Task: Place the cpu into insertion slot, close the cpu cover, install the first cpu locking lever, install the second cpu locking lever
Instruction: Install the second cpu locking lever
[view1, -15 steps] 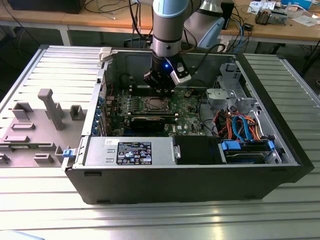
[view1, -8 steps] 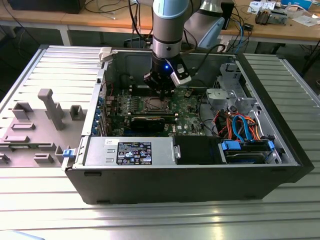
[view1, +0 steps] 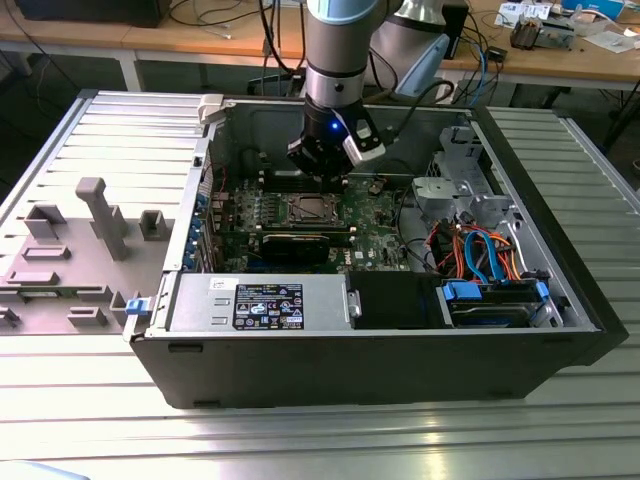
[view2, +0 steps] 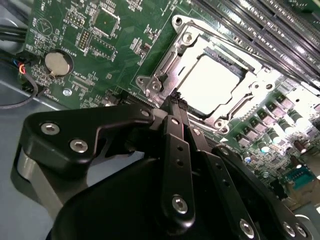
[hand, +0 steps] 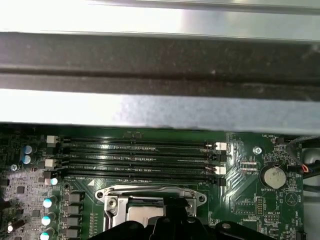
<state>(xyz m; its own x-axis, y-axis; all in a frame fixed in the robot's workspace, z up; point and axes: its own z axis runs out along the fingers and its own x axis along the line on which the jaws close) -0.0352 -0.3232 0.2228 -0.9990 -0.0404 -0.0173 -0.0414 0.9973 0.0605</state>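
Hovering: the black two-finger gripper (view1: 322, 168) hangs inside the open black computer case (view1: 560, 250), low over the green circuit board (view1: 375, 225) and just above the socket.
Jaws: in the second wrist view the gripper's black fingers (view2: 176, 145) stand pressed together with no gap between them and nothing held; the tips point at the near edge of the socket frame.
Cpu: the small flat square chip with the silvery-grey metal top (view2: 207, 82) lies seated in the insertion slot (view1: 308, 209), glaring bright under the light.
Cover: the thin silvery metal cpu cover (view2: 172, 60) lies flat around the chip, its square cut-out showing the chip's top; it also shows in the first wrist view (hand: 150, 196).
Memory slots: four long black slots (hand: 135, 157) run beside the socket.
Battery: a round silver coin cell (view2: 58, 63) sits on the board, well apart from the socket.
Power supply: a grey box with a black label (view1: 262, 303) fills the left part of the case's near edge in the exterior view.
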